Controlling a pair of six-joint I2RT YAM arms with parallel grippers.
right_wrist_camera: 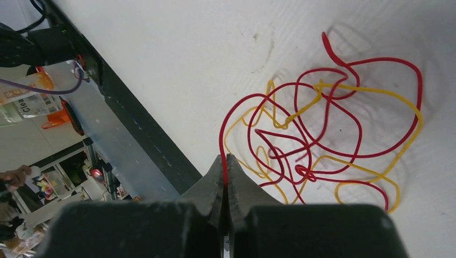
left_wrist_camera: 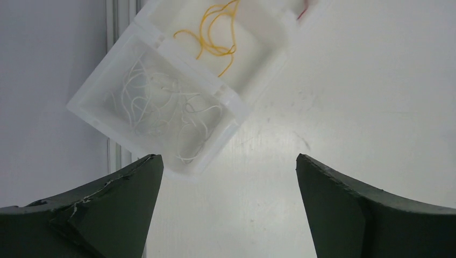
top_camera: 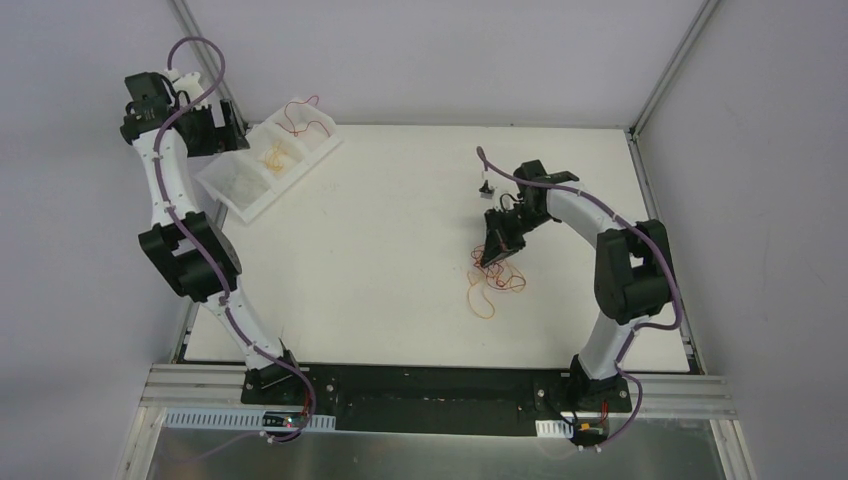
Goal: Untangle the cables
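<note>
A tangle of thin red and yellow cables (right_wrist_camera: pixel 322 134) lies on the white table; in the top view the tangle (top_camera: pixel 492 285) sits at centre right. My right gripper (right_wrist_camera: pixel 226 161) is shut on a red cable (right_wrist_camera: pixel 221 140) that runs up out of the fingertips into the tangle; in the top view this gripper (top_camera: pixel 492 258) hangs just above the tangle. My left gripper (left_wrist_camera: pixel 226 177) is open and empty, above the table beside the white tray (left_wrist_camera: pixel 244 105); in the top view it (top_camera: pixel 222 128) is at the far left.
The white tray (top_camera: pixel 225 190) at the back left has compartments: one holds white strands (left_wrist_camera: pixel 161 107), one yellow strands (left_wrist_camera: pixel 215 32), one a red strand (top_camera: pixel 300 115). A metal rail (left_wrist_camera: pixel 121 32) runs along the table's left edge. A dark front edge (right_wrist_camera: pixel 129 118) lies near the tangle.
</note>
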